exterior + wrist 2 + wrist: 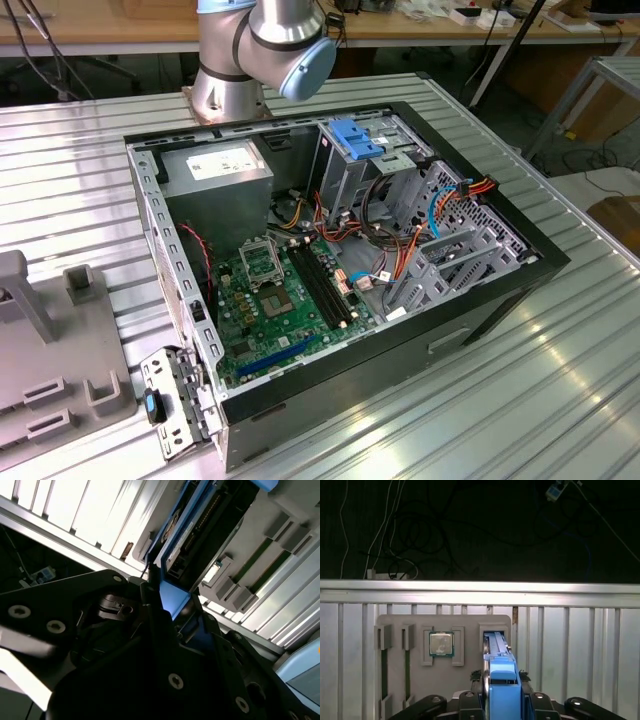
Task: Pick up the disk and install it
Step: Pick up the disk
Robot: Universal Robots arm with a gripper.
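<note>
**Blue-framed hard drive gripped on edge at the parts tray**

Blue plastic frames the disk (pixel 497 647), a thin dark slab seen edge-on in the first wrist view, with a chunky bright blue tab at its near end. It stands upright in the end slot of a grey parts tray (pixel 400 620). The gripper (pixel 503 692) has its black fingers pressed close on either side of the blue tab, holding it. In the second wrist view the disk (pixel 200 525) shows a black side with a row of connector pins, bordered by the blue rail.

Beside the disk's slot, the tray holds a square silver processor chip (pixel 441 644) and, further along, dark green memory sticks (pixel 384 672). The tray rests on a ribbed aluminium table (pixel 570 650).

In the exterior view, an open black computer case (pixel 400 360) lies on the table, with the arm (pixel 265 50) rising behind it. The tray (pixel 40 340) sits at the exterior view's left.
</note>
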